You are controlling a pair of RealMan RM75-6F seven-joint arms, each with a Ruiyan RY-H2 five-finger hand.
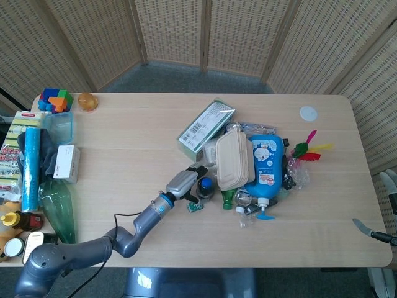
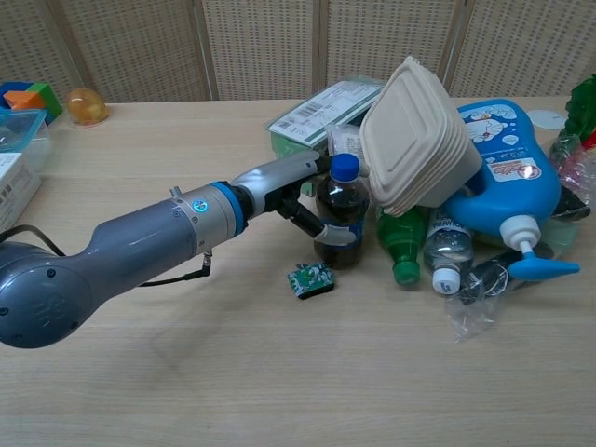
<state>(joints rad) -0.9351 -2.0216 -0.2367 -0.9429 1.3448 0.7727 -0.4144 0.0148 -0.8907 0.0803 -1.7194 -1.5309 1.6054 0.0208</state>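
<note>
Wicker screens stand behind the pale wooden table (image 1: pixel 124 143), where the left hand (image 2: pixel 293 191) wraps its fingers around an upright dark cola bottle (image 2: pixel 341 216) at the near edge of a clutter pile, just beside a beige clamshell box (image 2: pixel 414 149) and a green circuit chip (image 2: pixel 310 278); only a sliver of the right hand (image 1: pixel 372 233) shows, its state unclear

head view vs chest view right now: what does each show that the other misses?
Head view only: the left table edge's green plastic bottle. Chest view only: the dark soda bottle's label side, with the left robot hand wrapped around it. Both: that bottle, the small green circuit board, the beige clamshell containers and the blue Doraemon bottle.
</note>
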